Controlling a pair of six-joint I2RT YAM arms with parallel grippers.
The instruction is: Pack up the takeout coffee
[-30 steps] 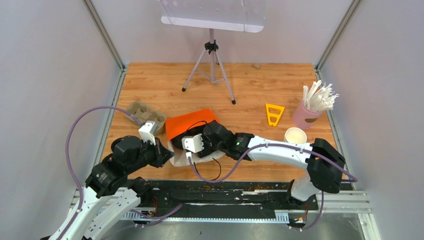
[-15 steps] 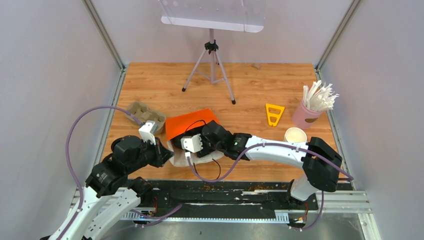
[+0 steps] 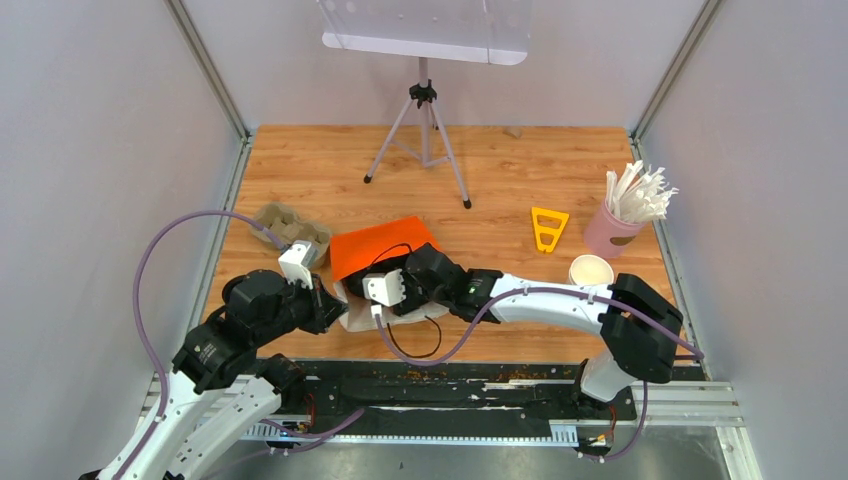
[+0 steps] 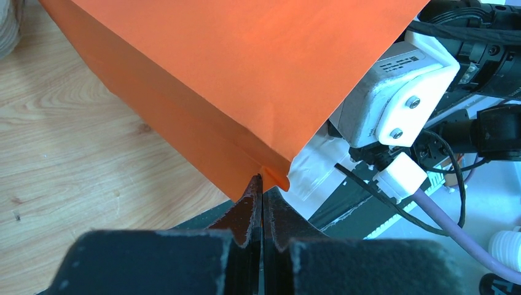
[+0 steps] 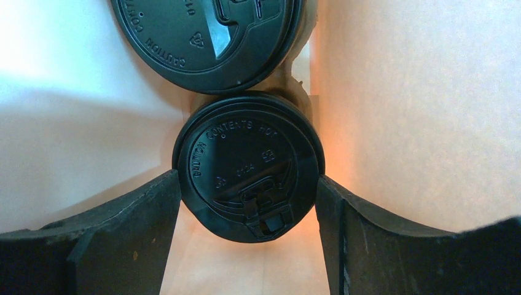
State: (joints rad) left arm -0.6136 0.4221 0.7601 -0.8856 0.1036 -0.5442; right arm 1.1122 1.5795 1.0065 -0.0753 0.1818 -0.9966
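Bag of orange paper point(image 3: 378, 248) on its side on the wooden desk point(image 3: 480, 180), mouth toward the arm bases, white lining showing at the opening. Left gripper point(image 4: 262, 184) fully closed, pinching the corner fold at the edge of the bag, jaws pressed together with only paper between them. Right gripper point(image 5: 247, 179) reached inside the bag, jaws held wide and pressed against both sides of a takeout coffee cup point(image 5: 246, 147), visible as a round black lid with raised lettering and a sip tab. Second takeout coffee cup point(image 5: 212, 37) deeper in the bag, its black lid just beside that of the held cup. Bag wall white to the left of the cups, glowing orange to the right. In the top view, right wrist buried in the bag mouth, both cups hidden. Elsewhere on the desk: brown pulp tray point(image 3: 292, 228) just beside the bag's far left corner; open white cup without lid point(image 3: 591, 270) near the right arm; pink cup of white straws point(image 3: 612, 232) just behind it; yellow triangular piece point(image 3: 548, 228); tripod point(image 3: 422, 130) at the back
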